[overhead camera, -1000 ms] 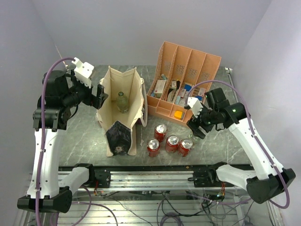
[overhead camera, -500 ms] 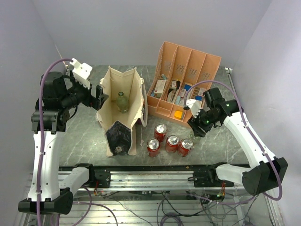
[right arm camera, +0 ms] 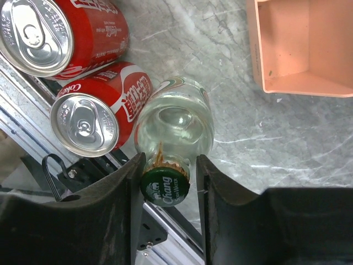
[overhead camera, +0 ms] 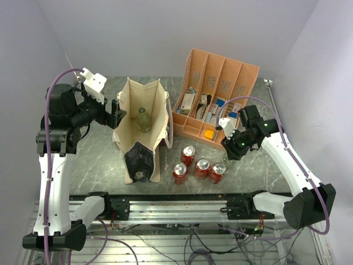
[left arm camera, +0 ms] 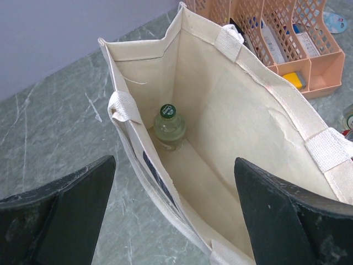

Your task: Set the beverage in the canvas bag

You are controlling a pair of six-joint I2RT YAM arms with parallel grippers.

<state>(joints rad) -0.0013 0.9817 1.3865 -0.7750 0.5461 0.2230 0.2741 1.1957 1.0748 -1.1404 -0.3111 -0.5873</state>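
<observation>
The beverage, a clear glass bottle with a green cap, stands on the table beside the cans. My right gripper has closed in on its neck; one pad touches the cap and the other is a sliver off it. In the top view this gripper covers the bottle. The canvas bag stands open, with another green-capped bottle upright at its far end. My left gripper is wide open over the bag's left wall, which runs between the fingers untouched.
Several red cola cans stand in a cluster just left of the right gripper, one of them against the bottle. The orange divided organizer with small packets is behind. A metal rail runs along the near table edge.
The right gripper's jaws narrowed from wide apart to close around the bottle's neck, and the arm drew in slightly. The left arm barely moved.
</observation>
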